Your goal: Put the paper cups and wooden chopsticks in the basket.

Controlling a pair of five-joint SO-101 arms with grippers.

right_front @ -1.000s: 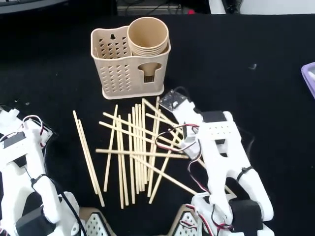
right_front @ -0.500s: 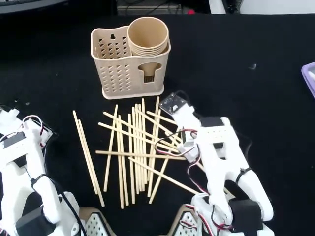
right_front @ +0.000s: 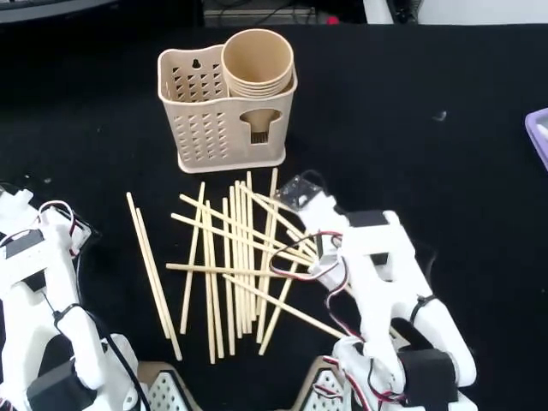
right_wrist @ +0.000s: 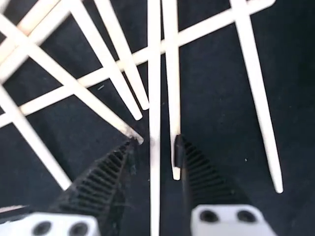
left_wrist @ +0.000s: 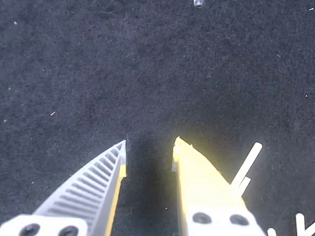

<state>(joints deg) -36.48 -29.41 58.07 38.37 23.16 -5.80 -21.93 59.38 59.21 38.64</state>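
Tabletop (right_front: 445, 214): black cloth all over, with little white specks on it.
Room: dark stuff and a bit of white past the far edge; I can't tell what it is.
Purple thing (right_front: 539, 133): pokes in at the right edge, well away from everything else.
Basket (right_front: 224, 128): stands upright near the far edge, a little to the left of the middle.
Cups (right_front: 257, 60): stacked inside the basket, at its right end. That part looks done.
Chopsticks (right_front: 231, 265): all out on the cloth in a messy pile, crossing each other, between the basket and the near edge.
Right gripper (right_wrist: 153, 145): low over the right side of the pile, jaws apart, one chopstick running between them. A second one ends right by one finger.
Left gripper (left_wrist: 149, 145): jaws apart, nothing in them, over bare cloth near the left edge, with a few chopstick ends close by.
Worry one: the right jaws might pinch two chopsticks, since the second lies so close.
Worry two: other chopsticks cross the one in the gap, so lifting it could drag or flick them about.
Worry three: chopsticks are thin and smooth, so one could slip or droop if held near its end.
Worry four: the basket looks light, and a poke from a long chopstick might tip it, cups and all.
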